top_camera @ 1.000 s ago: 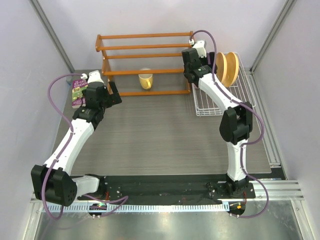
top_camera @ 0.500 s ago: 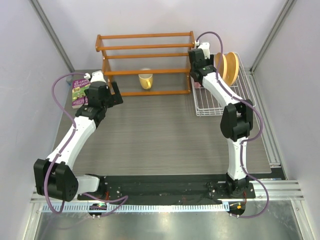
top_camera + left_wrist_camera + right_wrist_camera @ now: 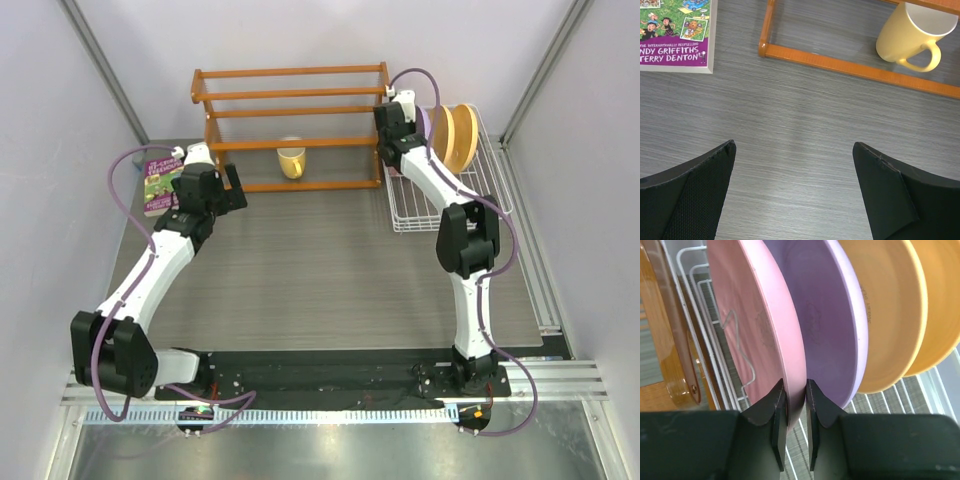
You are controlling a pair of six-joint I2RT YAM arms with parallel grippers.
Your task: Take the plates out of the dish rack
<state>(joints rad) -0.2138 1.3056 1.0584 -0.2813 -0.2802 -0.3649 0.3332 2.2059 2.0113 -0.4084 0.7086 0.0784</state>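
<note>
The right gripper [image 3: 796, 390] is clamped on the lower rim of the pink plate [image 3: 750, 325]. This plate stands on edge in the dish rack [image 3: 445, 215] at the far right of the worktop [image 3: 320, 270], with the lavender plate [image 3: 830, 325] just beside it and the orange-yellow plate [image 3: 890, 305] beyond. A second ago this wrist sat higher and further left; it has since come down to the plates, which have not moved. The left gripper [image 3: 795, 190], its fingers wide apart, hangs over the worktop near the yellow mug [image 3: 912, 35]. It has drifted slightly right, uncovering more of the book [image 3: 675, 32].
</note>
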